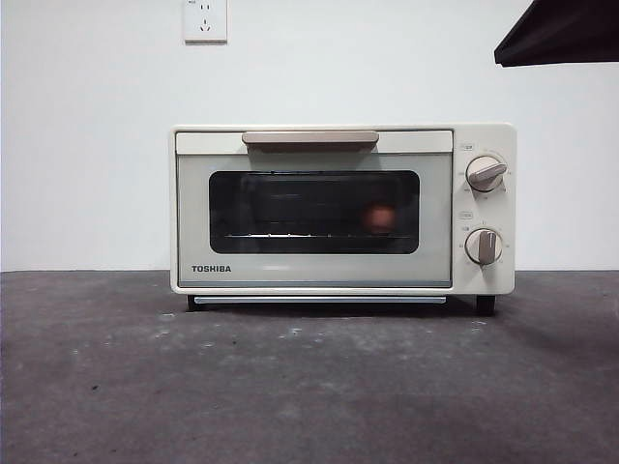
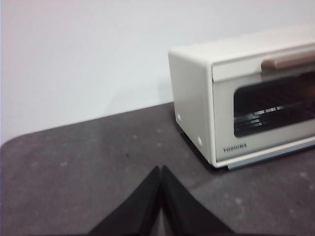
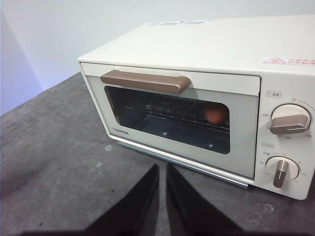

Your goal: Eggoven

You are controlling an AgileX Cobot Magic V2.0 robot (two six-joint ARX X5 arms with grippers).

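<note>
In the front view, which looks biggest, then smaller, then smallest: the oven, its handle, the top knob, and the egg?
1. Toaster oven, by far.
2. Handle, long and thin.
3. Top knob and egg: these look about alike. The egg sits behind dark glass, blurry and farther back, so I won't rank them.

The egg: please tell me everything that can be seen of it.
The egg is small, reddish-brown and smooth. It lies on the wire rack inside the cream toaster oven, toward the side with the knobs, behind the shut dark glass door. The glass blurs it. No gripper touches it.
</note>
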